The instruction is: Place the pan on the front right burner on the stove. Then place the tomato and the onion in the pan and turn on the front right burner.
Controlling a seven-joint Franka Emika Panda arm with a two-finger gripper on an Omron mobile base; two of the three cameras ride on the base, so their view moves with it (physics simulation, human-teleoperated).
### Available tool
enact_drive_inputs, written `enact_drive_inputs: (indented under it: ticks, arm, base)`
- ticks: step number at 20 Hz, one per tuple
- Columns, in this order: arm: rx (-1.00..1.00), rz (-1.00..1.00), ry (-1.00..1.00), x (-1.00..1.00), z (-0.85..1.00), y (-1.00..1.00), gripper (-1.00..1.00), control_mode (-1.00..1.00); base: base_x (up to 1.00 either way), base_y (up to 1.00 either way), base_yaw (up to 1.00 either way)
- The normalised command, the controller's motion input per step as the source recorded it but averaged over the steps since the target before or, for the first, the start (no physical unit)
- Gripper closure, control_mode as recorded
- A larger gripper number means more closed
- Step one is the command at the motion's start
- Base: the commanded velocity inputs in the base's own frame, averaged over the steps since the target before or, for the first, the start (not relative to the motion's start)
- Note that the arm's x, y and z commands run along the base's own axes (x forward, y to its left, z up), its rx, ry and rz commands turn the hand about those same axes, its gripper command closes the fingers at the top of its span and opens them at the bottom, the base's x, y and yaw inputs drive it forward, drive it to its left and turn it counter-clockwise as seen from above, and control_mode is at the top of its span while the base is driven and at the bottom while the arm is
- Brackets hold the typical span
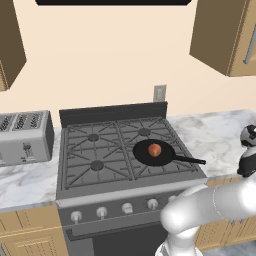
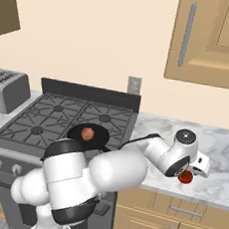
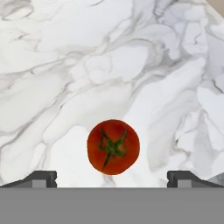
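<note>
One pan (image 1: 153, 152) sits on the front right burner (image 1: 159, 159) of the stove (image 1: 95, 150), its long handle pointing toward the tool's side of the kitchen. One onion (image 1: 155, 149) lies inside the pan, roughly at its middle. One tomato (image 3: 113, 146) rests on the marble bench (image 3: 65, 78), directly under the tool (image 3: 112, 179) and centred between its two fingertips (image 3: 41, 178), green stem facing up at the hand camera. The tool stands wide, its tips well apart on either side of the tomato and not touching it.

From the right base camera the tomato shows as a red patch just beneath the hand, near the front edge of the bench, well away from the stove across bare marble.

The stove carries four burners, and five silver knobs (image 1: 127, 208) can be counted on its front, the rightmost partly covered by the arm. One toaster (image 1: 25, 136) stands on the bench beyond the stove, on the far side from the tool. One wall outlet (image 1: 159, 93) sits above the stove's back panel. Wooden cabinets (image 2: 214, 39) hang above the tool. Between the tool and the pan the bench is bare; the robot's own forearm crosses in front of the stove's near corner.
</note>
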Motion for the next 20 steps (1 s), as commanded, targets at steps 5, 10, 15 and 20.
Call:
enact_drive_inputs:
  ticks: [5, 10, 15, 20]
  arm:
    - [0.00, 0.00, 0.00, 0.00, -0.17, 0.00, -1.00, -1.00]
    - [0.00, 0.00, 0.00, 0.00, -0.12, 0.00, -1.00, -1.00]
    - [0.00, 0.00, 0.00, 0.09, -0.20, 0.00, -1.00, -1.00]
    - [0.00, 0.00, 0.00, 0.22, -0.09, 0.00, -1.00, -1.00]
  base:
    - [0.00, 0.00, 0.00]
    - [0.00, 0.00, 0.00]
    - [0.00, 0.00, 0.00]
    - [0.00, 0.00, 0.00]
